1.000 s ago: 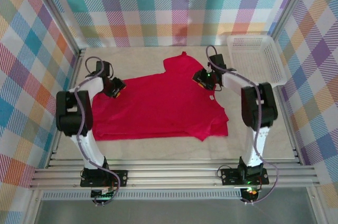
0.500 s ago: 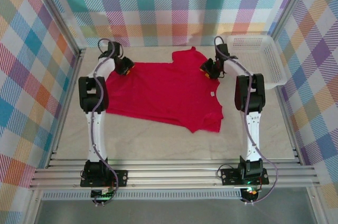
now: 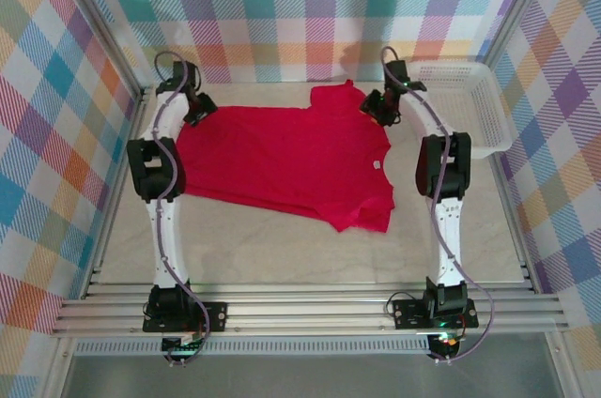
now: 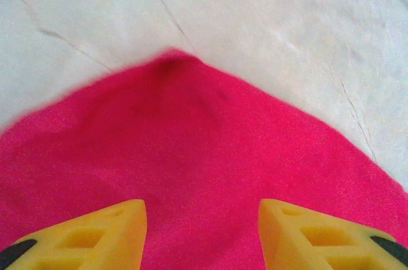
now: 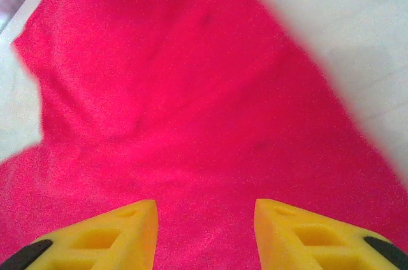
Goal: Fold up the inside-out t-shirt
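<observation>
At the upper right of my overhead view sits a white plastic mesh basket (image 3: 484, 102), tucked into the corner where the back and right walls meet. The tabletop (image 3: 282, 252) is pale beige across the lower middle. In my left wrist view it shows thin dark hairline veins in the upper half. Plaid panels (image 3: 282, 13) in pastel checks close off the top, left and right. Silver aluminium rails (image 3: 310, 309) run across the bottom.

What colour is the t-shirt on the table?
Plain bright red. The t-shirt shows best in the top external view.
</observation>
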You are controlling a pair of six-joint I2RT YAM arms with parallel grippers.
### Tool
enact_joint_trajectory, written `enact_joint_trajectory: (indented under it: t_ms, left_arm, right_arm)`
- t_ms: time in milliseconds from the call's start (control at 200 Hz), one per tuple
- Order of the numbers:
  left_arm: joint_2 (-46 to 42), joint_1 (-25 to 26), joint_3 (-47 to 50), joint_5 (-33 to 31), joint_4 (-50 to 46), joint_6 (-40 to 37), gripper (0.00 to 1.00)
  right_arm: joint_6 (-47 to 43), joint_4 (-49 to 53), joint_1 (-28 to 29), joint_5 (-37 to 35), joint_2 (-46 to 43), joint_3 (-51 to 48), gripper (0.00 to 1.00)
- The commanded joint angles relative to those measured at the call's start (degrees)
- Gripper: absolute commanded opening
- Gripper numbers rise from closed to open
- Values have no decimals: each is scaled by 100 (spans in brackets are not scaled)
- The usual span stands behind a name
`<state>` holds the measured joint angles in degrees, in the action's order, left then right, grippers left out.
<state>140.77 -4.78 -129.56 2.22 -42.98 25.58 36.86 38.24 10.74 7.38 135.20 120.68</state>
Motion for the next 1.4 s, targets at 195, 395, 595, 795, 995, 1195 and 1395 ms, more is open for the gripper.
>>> enact_joint_trajectory:
  t_ms: [195,395,595,795,995,1195,1395]
  left_arm:
    - [639,-312,-848,256,369,34,52]
    - [1396,-313,-1748,572,450,131,60]
    - [1794,-335,-1791,691,517,348,46]
    - [1823,-541,-1854,651,282,564,0]
    - [1291,-902,-1845,323,368,670,0]
    - [1083,-1001,-1845,147,645,787,0]
    - [1111,-892,-1845,481,678,755,18]
  right_arm:
    - [-150,-646,872,733,-995,-1258,46]
    - [-241,-689,1479,933,-1006,-1512,46]
    - [84,-997,1719,1055,-1038,-2111,46]
    - [389,-914,1458,611,-1004,-2862,39]
    - [412,-923,851,305,-1348,-3991,34]
    - [234,-984,770,508,-1407,-4184,35]
    - [-49,-869,973,1039,-1243,-3547,41]
